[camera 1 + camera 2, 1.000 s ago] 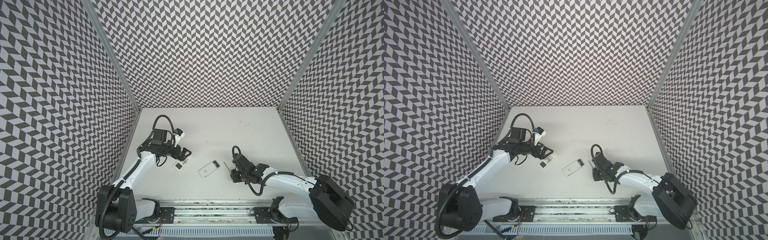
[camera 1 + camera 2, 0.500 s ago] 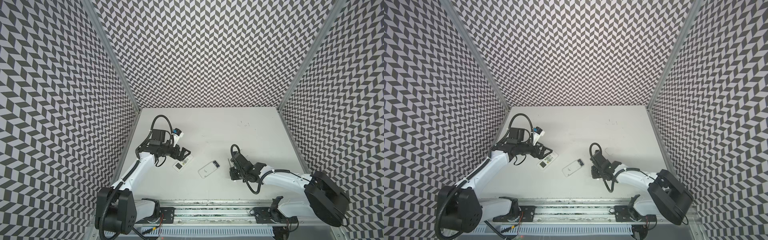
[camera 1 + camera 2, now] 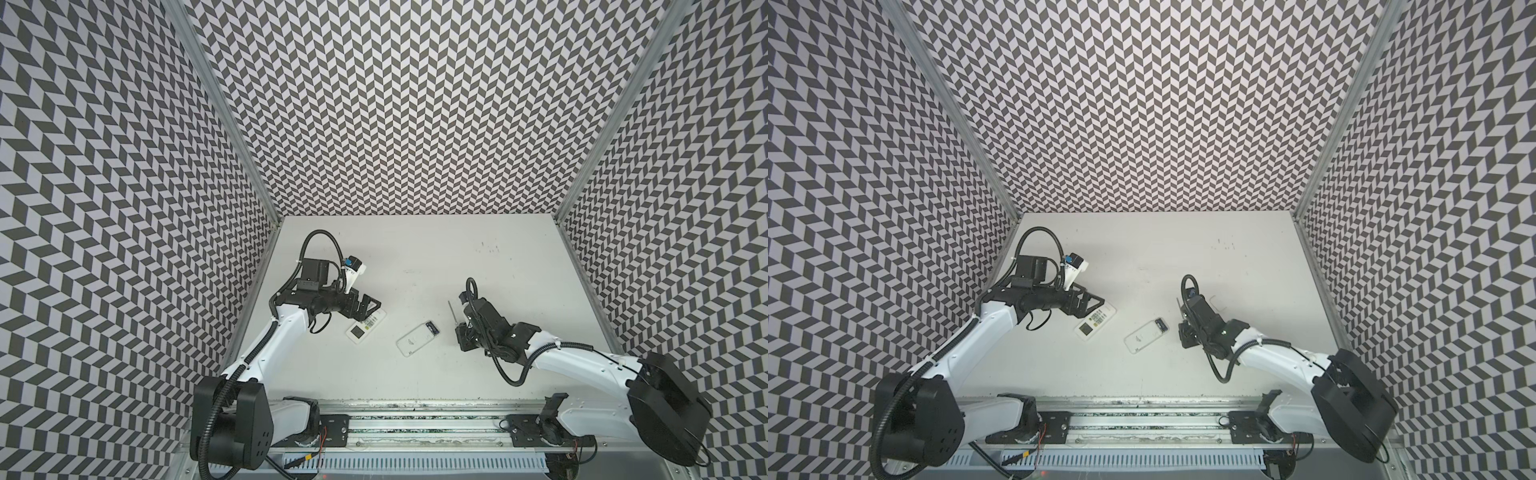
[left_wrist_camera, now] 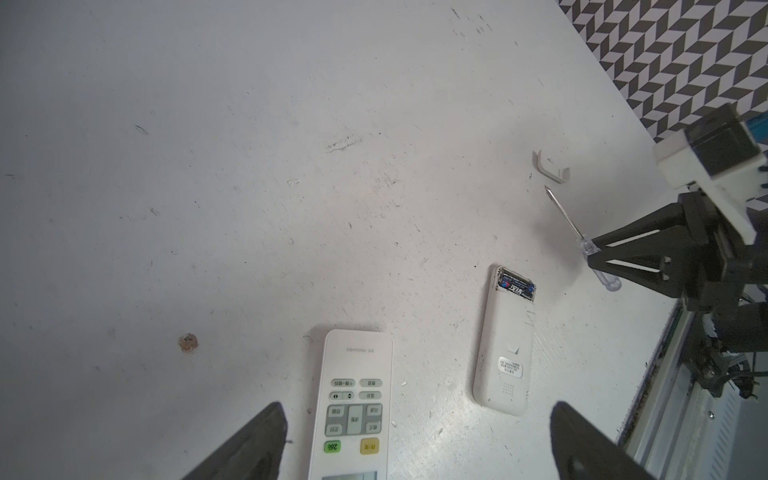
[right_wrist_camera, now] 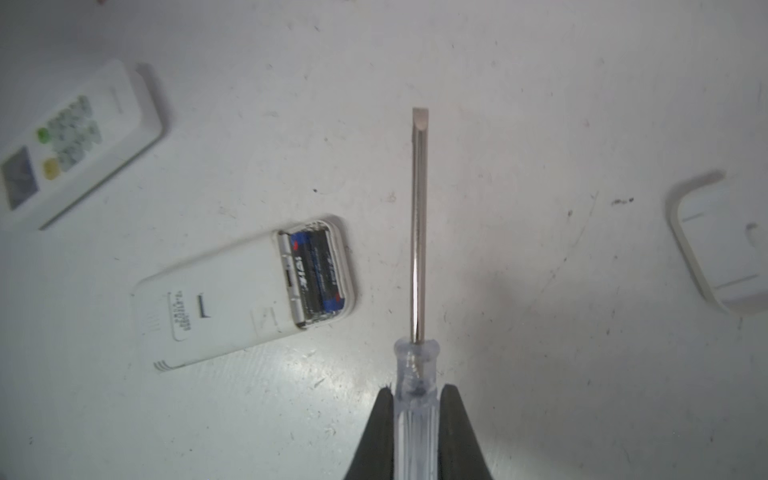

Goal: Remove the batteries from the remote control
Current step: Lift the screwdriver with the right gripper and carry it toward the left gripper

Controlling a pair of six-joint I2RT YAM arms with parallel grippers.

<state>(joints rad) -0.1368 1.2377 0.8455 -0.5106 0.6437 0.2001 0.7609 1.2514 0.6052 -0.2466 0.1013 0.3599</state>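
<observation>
- White, slim and made of plastic, the remote control (image 5: 224, 303) is laid face-down on the pale, scuffed surface (image 5: 540, 104), so that its battery bay is turned upward and can be reached.
- Black-and-blue cylindrical batteries (image 5: 318, 274) are seen seated side by side in the uncovered bay at one end of the remote control. None is seen out on the surface.
- A small white curved plastic cover (image 5: 719, 249) is seen lying well apart from the remote control, presumably set aside to leave the bay clear.
- A thin flat-bladed screwdriver with a clear plastic handle and a steel shaft (image 5: 419, 232) is clamped by its handle in the closed right end effector (image 5: 417, 395). Its blade is pointed forward, near the bay, and it is judged to be held as a lever for prying the batteries out.
- The left end effector (image 4: 417, 424) is held wide open and empty over a second remote (image 4: 353, 407), a broader white one with grey buttons, laid face-up.
- White lettering on the batteries cannot be made out.
- A green button on the second remote is marked with what looks like "26".
- A printed label on the slim remote control's back is too small to be read.
</observation>
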